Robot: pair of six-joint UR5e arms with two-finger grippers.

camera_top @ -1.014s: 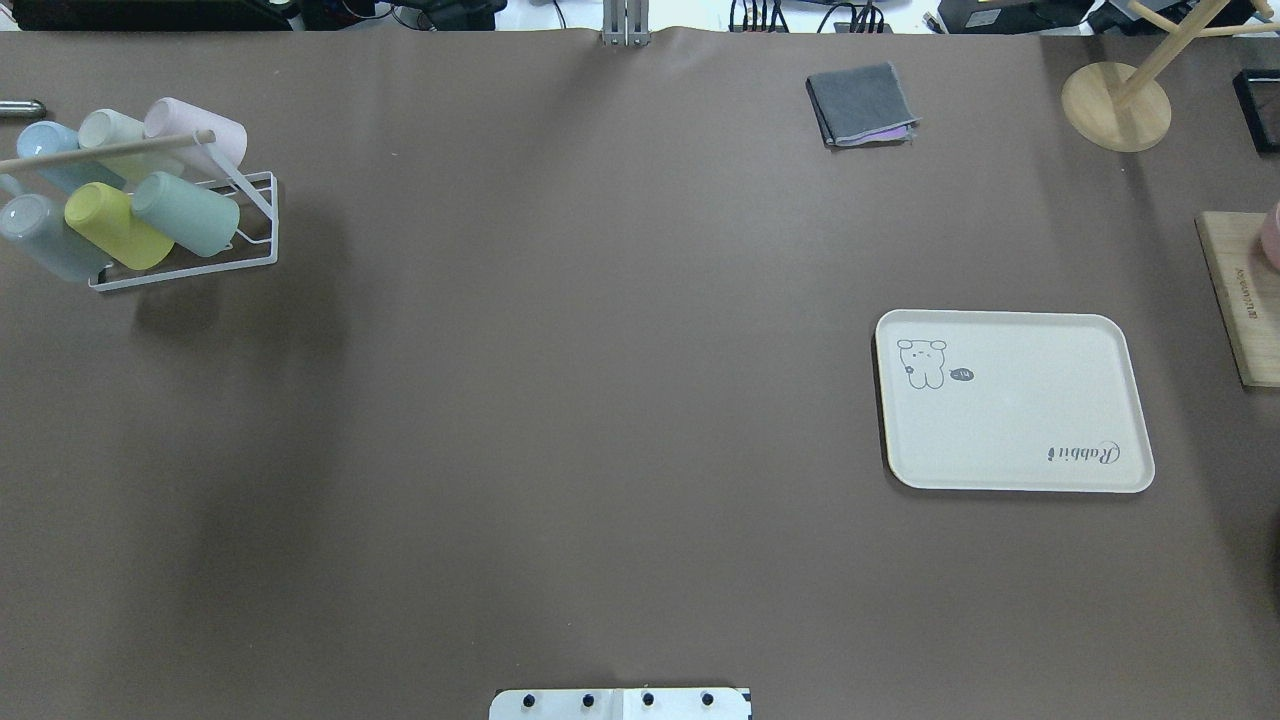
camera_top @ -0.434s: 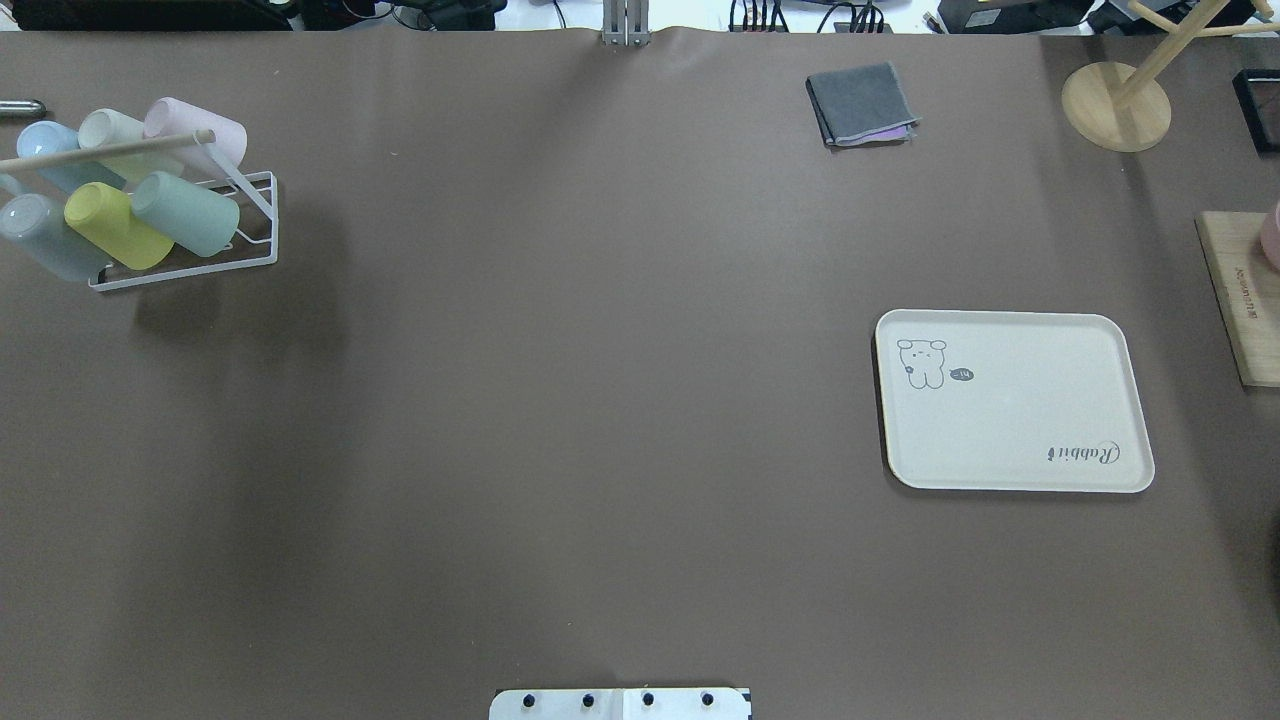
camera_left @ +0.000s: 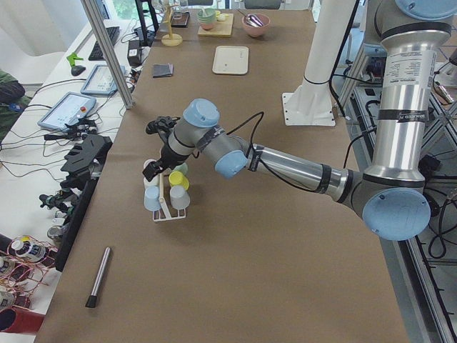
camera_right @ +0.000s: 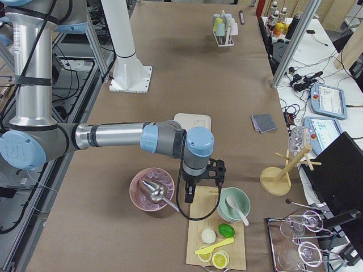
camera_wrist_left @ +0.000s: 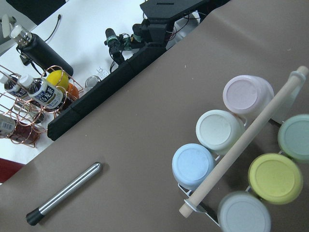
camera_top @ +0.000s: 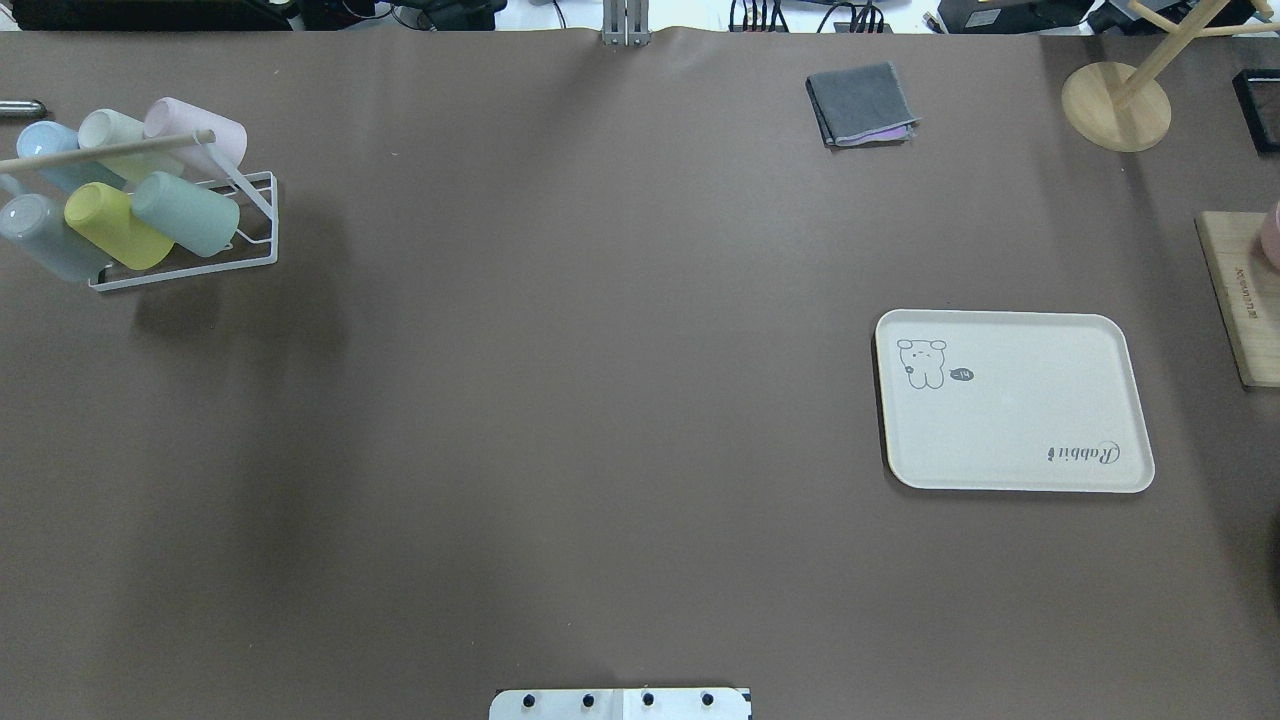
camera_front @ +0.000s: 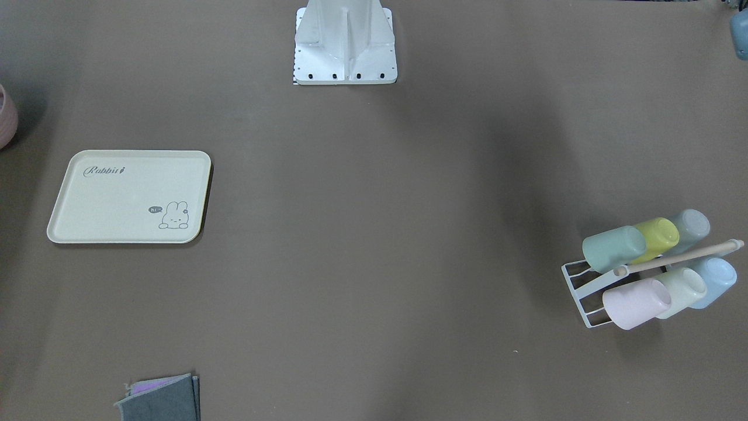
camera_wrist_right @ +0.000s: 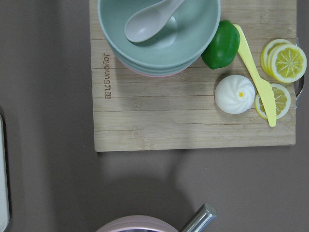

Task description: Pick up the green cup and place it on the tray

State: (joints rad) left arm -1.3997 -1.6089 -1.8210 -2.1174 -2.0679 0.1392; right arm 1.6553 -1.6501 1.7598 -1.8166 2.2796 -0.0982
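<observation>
The green cup (camera_top: 185,213) lies tilted on a white wire rack (camera_top: 262,255) at the table's far left, beside a yellow-green cup (camera_top: 112,225). It also shows in the front-facing view (camera_front: 612,248) and at the right edge of the left wrist view (camera_wrist_left: 295,137). The cream tray (camera_top: 1010,420) with its bunny drawing lies bare on the right side (camera_front: 117,204). My left gripper (camera_left: 151,168) hovers above the rack; I cannot tell if it is open or shut. My right gripper (camera_right: 189,194) hangs over a wooden board beyond the tray, its state also unclear.
Pink, pale green and blue cups share the rack under a wooden rod (camera_wrist_left: 244,142). A metal rod (camera_wrist_left: 63,195) lies beside the rack. A cutting board (camera_wrist_right: 193,121) holds stacked bowls, a lime and lemon slices. A folded grey cloth (camera_top: 862,103) and wooden stand (camera_top: 1115,105) sit at the back.
</observation>
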